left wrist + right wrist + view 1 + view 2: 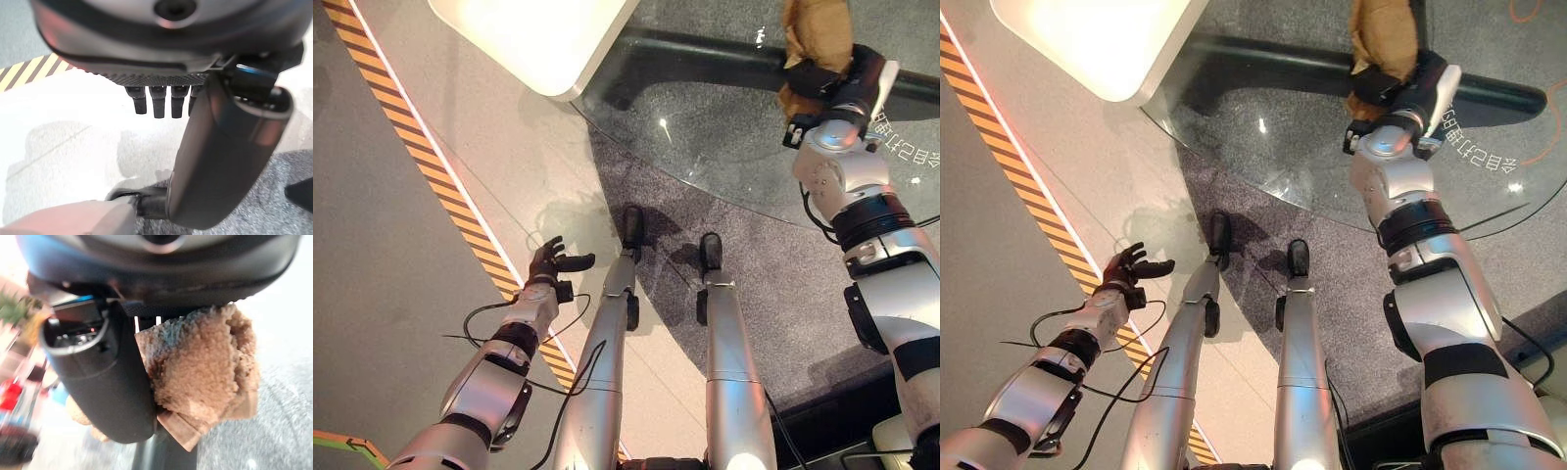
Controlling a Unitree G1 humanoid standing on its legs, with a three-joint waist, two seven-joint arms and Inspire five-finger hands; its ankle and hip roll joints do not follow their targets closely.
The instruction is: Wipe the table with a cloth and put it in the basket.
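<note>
Cloth (205, 367), tan and bunched, sits pinched in my right hand (1400, 83) over the round glass table (705, 127) at the frame's upper right, while my left hand (553, 262) hangs with fingers spread above the striped floor tape (431, 176) at lower left.

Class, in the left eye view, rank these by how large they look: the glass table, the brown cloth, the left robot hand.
1. glass table, by far the largest.
2. brown cloth, though it runs off the view's edge.
3. left robot hand.
</note>
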